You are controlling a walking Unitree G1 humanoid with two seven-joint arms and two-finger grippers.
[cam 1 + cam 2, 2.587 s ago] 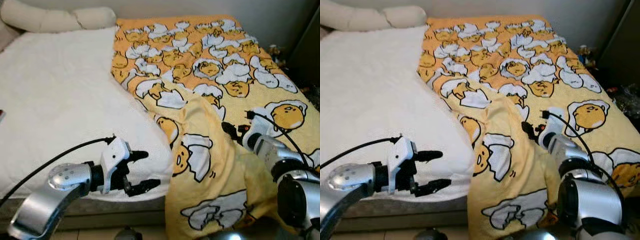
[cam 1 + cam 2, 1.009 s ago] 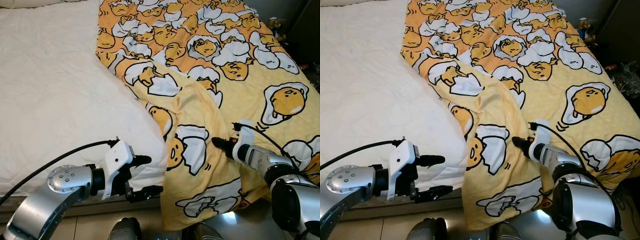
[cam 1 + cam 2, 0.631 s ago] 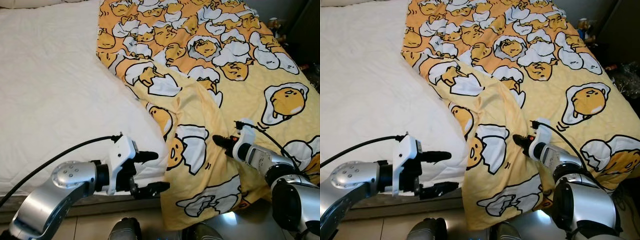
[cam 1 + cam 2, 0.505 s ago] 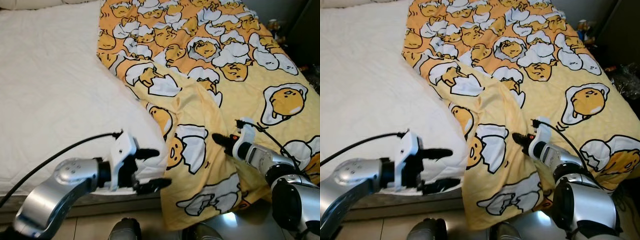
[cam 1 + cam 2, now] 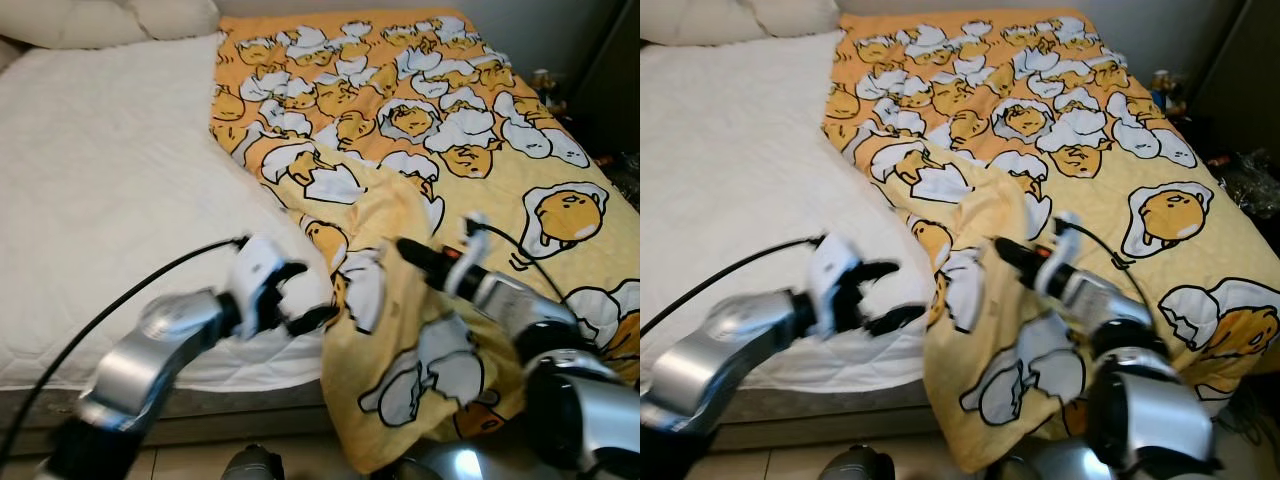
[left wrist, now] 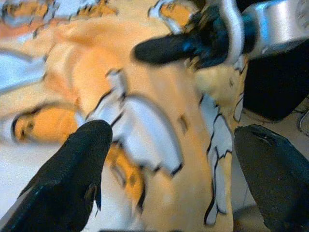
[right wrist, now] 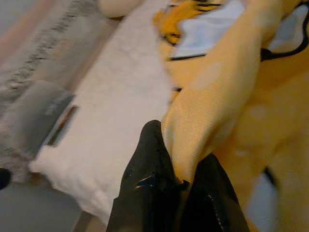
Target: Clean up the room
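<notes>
A white mattress (image 5: 110,200) is seen filling the left half of the scene, with pale pillows (image 5: 110,20) laid along its far left end; over its near right corner the left gripper (image 5: 300,295) is held on its silver arm, its two black fingers (image 6: 72,174) spread wide apart with nothing between them, just beside the hanging edge of the cover and, as far as can be judged, not touching it; the yellow blanket (image 5: 470,130), printed with egg-and-yolk cartoon figures, is spread over the right half of the bed from the far end to the near edge, where it is draped down toward the floor; near the middle of the scene a fold of the blanket is raised into a bunched ridge; this ridge is pinched by the right gripper (image 5: 412,258), whose fingers are closed tightly on the cloth, as is shown plainly in the right wrist view, where the yellow fabric is seen rising from between the two black fingertips (image 7: 154,169); at the far right, beyond the bed, a dark cabinet (image 5: 615,75) and some small clutter are made out indistinctly.
</notes>
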